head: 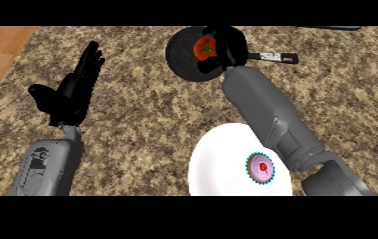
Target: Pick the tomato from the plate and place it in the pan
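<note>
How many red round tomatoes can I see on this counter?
1. The red round tomato is in the black round pan at the top, with the right hand curled round it. The grey forearm may hide others.

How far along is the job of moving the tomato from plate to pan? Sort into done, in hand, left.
Done: the round red tomato is off the round white plate and over the round black pan. In hand: the right hand has its fingers curled round it. Left: letting go and drawing back. The left hand rests open at the left.
</note>
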Controlling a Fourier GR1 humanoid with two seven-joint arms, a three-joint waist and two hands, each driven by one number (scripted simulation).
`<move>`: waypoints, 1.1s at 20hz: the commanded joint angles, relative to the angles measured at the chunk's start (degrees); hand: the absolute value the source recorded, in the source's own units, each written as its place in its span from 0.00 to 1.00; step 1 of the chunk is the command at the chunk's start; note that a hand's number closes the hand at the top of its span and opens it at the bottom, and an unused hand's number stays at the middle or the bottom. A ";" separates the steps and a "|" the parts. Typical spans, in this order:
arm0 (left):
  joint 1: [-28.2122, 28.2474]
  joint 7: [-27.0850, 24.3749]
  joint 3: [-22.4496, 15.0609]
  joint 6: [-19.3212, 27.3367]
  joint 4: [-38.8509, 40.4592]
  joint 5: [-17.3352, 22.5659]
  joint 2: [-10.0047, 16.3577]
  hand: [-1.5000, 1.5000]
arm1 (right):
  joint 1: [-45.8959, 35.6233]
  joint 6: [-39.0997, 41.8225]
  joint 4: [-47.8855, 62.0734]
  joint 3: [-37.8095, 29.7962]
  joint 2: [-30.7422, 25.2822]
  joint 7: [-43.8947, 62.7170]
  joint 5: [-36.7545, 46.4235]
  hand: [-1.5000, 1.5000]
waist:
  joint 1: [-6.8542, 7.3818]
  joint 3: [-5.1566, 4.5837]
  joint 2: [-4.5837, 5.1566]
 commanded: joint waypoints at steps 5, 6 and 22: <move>-0.11 -0.18 0.30 -1.34 0.27 0.92 0.52 0.50 | 1.32 13.12 4.04 -7.62 -1.23 -11.73 -8.43 0.00 | 0.24 0.02 0.08; -1.20 0.02 -0.29 0.90 0.78 -0.22 -1.16 0.50 | 1.76 12.96 4.30 -8.09 -1.52 -13.79 -8.70 0.00 | -0.17 0.05 0.21; 3.93 -0.44 3.02 1.36 -0.04 0.17 1.21 0.50 | 9.60 23.69 -2.15 -23.07 -1.36 -36.48 -24.02 0.00 | -5.58 -0.10 -2.88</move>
